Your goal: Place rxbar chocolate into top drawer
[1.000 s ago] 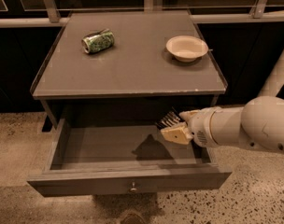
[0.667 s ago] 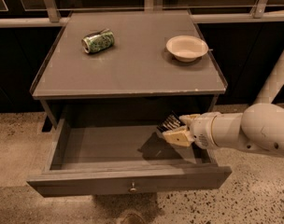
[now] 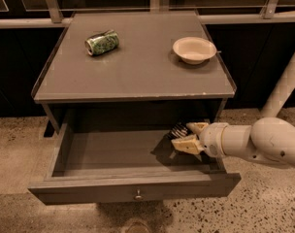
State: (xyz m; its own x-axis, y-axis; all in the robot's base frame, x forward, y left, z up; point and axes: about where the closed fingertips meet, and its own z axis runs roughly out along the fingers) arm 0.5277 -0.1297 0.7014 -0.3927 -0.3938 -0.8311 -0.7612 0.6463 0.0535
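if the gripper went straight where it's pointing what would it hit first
Probably the drawer, at its side wall on the picture's left. The gripper, holding the bar low inside the drawer's right end, points across bare floor; if it tilts down, it may touch the floor first.

Tool [image 3: 182,134] eased lower inside the top drawer [image 3: 89,194].
Rxbar chocolate [image 3: 178,129] gripped in it dropped along; arm behind it pulled right.

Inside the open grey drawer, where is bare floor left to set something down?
The left and middle floor of the wide grey wooden drawer is bare, bordered by its left wall and front panel. The right end is crowded: the gripper hangs there, shut on the black wrapped bar.
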